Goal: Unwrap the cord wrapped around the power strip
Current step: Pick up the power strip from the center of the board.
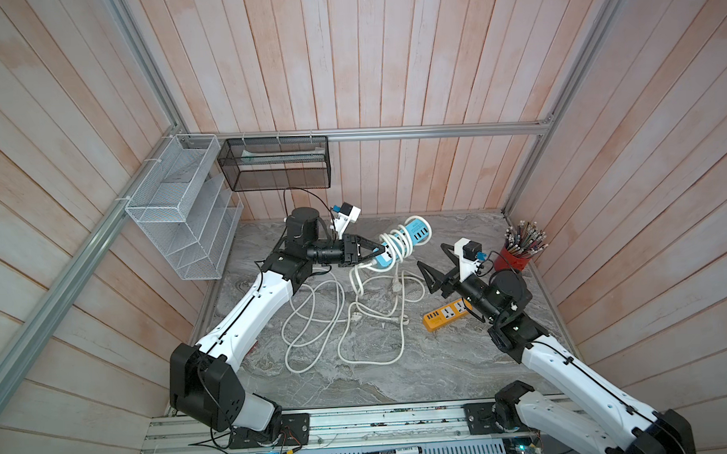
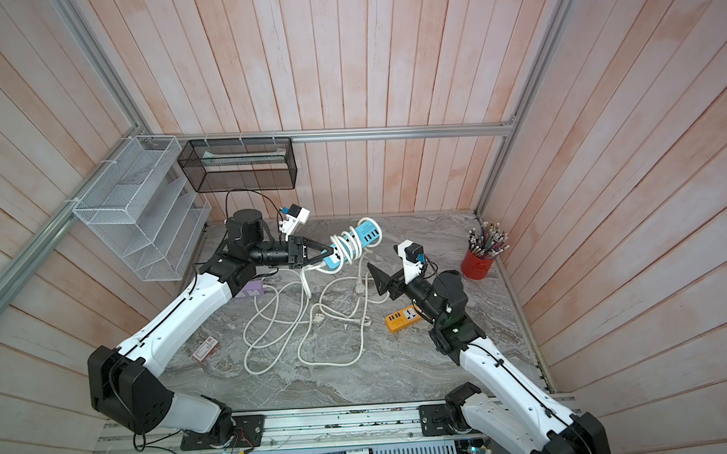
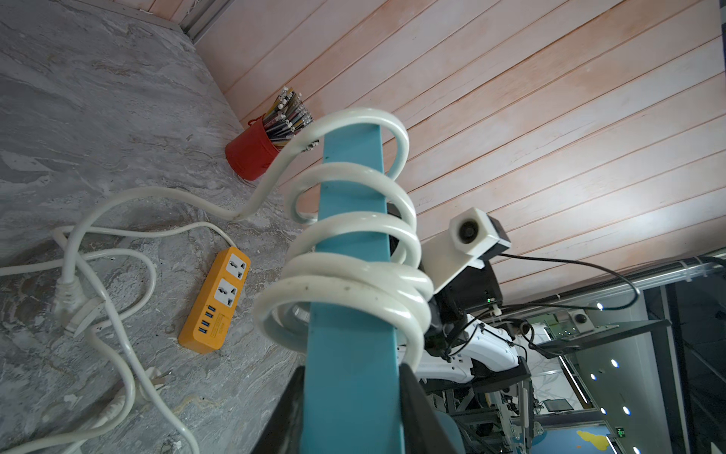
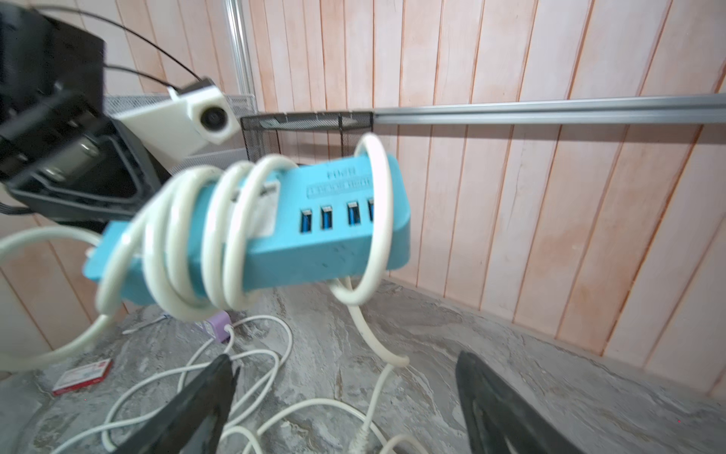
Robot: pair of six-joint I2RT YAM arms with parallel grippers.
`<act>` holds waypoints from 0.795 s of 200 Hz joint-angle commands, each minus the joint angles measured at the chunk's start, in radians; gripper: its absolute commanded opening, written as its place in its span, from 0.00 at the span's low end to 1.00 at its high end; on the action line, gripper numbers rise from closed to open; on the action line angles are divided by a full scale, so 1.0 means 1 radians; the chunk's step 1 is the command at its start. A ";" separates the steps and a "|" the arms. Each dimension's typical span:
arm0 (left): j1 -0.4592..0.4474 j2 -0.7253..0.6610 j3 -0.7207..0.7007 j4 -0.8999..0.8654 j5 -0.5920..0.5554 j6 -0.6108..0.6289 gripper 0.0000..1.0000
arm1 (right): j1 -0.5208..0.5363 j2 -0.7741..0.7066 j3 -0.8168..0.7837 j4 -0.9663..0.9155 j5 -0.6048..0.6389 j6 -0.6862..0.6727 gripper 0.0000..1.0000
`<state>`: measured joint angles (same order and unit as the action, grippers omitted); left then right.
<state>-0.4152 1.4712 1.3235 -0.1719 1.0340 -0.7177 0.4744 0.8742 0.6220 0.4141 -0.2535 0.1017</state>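
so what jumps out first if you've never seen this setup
A blue power strip is held above the table by the left hand, white cord coiled round it. The right hand hangs open beside it; an orange power strip lies on the table.

Between right gripper [image 4: 345, 357] fingers [image 4: 204, 401]: wide gap, nothing in it.
Ahead of fingertips: blue power strip [image 4: 326, 251] in the air, cord [image 4: 184, 236] coiled round it; free air before it.
Under fingers: loose cord loops on table [image 4: 510, 338].
Behind, below: orange power strip [image 1: 446, 314].
Strip's far end: left gripper [image 1: 380, 254] clamped there.
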 commanded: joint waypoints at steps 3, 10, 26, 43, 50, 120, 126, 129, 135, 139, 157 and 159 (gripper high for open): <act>0.003 -0.041 0.030 0.008 0.004 0.084 0.00 | -0.042 -0.050 0.115 -0.178 -0.167 0.140 0.92; 0.002 -0.040 0.032 0.003 0.009 0.094 0.00 | -0.086 -0.052 0.150 -0.209 -0.222 0.208 0.93; 0.002 -0.044 0.034 -0.008 0.021 0.118 0.00 | -0.263 -0.024 0.201 -0.199 -0.450 0.428 0.93; 0.001 -0.052 0.036 -0.023 0.040 0.151 0.00 | -0.434 0.024 0.198 -0.084 -0.654 0.702 0.93; 0.001 -0.056 0.037 -0.030 0.048 0.167 0.00 | -0.473 0.043 0.191 -0.019 -0.710 0.795 0.93; -0.007 -0.058 0.047 -0.031 0.131 0.229 0.00 | -0.435 0.167 0.253 -0.007 -0.820 0.922 0.93; -0.009 -0.055 0.046 -0.031 0.133 0.232 0.00 | -0.430 0.170 0.251 0.005 -0.820 0.929 0.93; -0.010 -0.054 0.045 -0.032 0.134 0.233 0.00 | -0.425 0.173 0.251 0.010 -0.823 0.931 0.93; -0.012 -0.050 0.044 -0.031 0.136 0.236 0.00 | -0.416 0.180 0.254 0.018 -0.822 0.935 0.93; -0.014 -0.048 0.043 -0.031 0.136 0.237 0.00 | -0.410 0.185 0.255 0.019 -0.822 0.935 0.93; -0.020 -0.041 0.043 -0.029 0.132 0.244 0.00 | -0.372 0.212 0.261 0.022 -0.809 0.928 0.92; -0.020 -0.040 0.044 -0.029 0.132 0.244 0.00 | -0.367 0.214 0.259 0.024 -0.809 0.928 0.92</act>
<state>-0.4255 1.4433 1.3247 -0.2478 1.1233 -0.5156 0.0669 1.0630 0.8467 0.3920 -1.0382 1.0073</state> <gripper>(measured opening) 0.306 0.921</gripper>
